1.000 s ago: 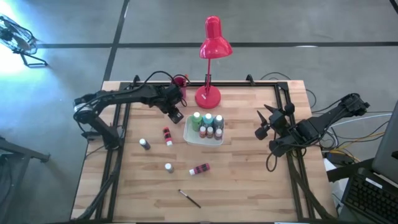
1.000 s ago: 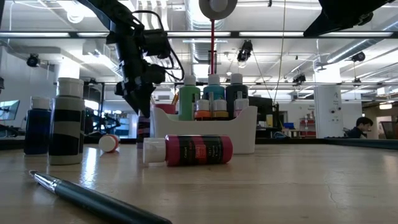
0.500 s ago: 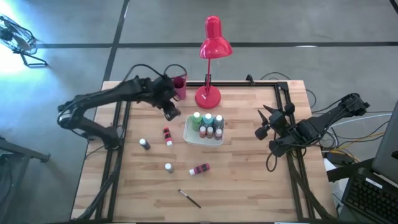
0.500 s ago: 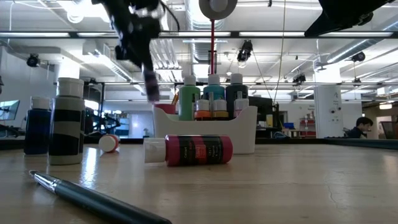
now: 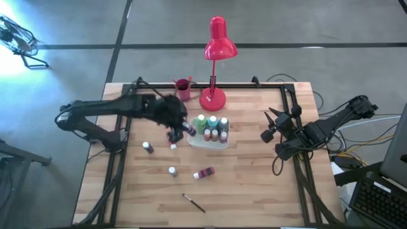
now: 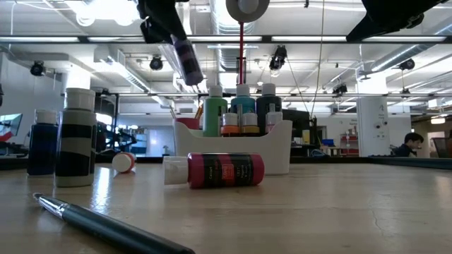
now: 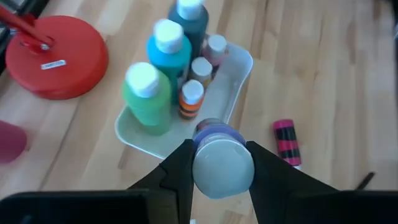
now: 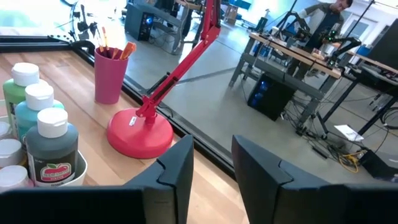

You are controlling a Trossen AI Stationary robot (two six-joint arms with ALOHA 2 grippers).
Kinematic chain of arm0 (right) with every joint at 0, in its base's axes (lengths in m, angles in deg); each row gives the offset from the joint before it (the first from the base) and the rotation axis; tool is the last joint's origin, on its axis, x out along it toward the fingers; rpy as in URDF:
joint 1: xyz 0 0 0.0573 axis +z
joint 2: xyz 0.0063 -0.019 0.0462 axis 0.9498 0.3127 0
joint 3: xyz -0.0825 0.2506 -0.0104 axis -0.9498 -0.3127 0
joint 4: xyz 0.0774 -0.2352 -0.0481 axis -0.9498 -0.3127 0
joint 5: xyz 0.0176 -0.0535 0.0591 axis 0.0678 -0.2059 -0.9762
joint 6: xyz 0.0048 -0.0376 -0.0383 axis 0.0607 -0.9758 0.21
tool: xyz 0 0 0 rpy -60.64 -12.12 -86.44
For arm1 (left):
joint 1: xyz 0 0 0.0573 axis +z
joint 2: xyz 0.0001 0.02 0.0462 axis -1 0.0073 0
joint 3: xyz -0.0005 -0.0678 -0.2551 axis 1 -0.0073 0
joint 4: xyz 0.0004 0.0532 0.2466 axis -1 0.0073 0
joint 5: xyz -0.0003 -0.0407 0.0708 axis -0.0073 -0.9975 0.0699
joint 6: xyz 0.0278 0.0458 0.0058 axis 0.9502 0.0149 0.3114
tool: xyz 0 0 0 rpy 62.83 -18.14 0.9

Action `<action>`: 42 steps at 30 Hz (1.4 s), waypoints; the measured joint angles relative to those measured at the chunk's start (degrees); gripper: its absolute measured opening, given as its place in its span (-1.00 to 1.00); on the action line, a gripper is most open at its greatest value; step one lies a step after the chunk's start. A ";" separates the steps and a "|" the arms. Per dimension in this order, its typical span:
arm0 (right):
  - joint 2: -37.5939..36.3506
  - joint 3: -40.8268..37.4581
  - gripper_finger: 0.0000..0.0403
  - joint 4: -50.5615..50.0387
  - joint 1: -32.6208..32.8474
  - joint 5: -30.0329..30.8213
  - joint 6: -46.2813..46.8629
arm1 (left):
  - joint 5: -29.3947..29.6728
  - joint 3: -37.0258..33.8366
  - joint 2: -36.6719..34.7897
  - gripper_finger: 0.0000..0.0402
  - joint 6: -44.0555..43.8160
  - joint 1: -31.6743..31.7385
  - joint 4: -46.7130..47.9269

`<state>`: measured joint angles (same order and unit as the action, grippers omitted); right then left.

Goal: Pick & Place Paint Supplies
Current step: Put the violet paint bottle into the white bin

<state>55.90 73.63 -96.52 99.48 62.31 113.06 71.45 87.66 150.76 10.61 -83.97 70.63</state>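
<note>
Holding a purple bottle above the tray

Your left gripper [image 7: 219, 163] is clamped on a purple bottle [image 7: 217, 155], raised just left of the tray [image 5: 193, 138]. Left and in front of the tray, four more bottles and a brush [image 5: 194, 203] are on the table. Your right gripper [image 8: 212, 165] waits well right of the tray, fingers parted, holding nothing.

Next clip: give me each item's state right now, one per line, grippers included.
Left gripper: shut on purple paint bottle, held above the white tray.
Right gripper: empty, waiting at the table's right edge.
Tray bottles: upright in the tray.
Red-black bottle: lying on its side.
Brush: flat on the table.
</note>
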 joint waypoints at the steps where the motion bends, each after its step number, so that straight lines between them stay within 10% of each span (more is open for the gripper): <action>1: 0.01 0.00 -0.48 0.00 -0.01 0.00 0.01 | 1.28 0.00 0.81 -0.41 0.00 -1.14 -0.24; 22: 0.05 0.00 -0.27 0.02 -0.01 -0.17 0.13 | 14.35 -0.11 18.34 -0.41 3.52 -1.91 -2.38; 42: 0.05 -0.73 -0.13 0.10 0.01 -0.73 0.24 | 15.01 -1.31 22.69 -0.41 2.59 -1.19 -5.78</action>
<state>55.95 72.90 -96.42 99.50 61.58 113.31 86.46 86.35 173.45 13.20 -85.16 64.85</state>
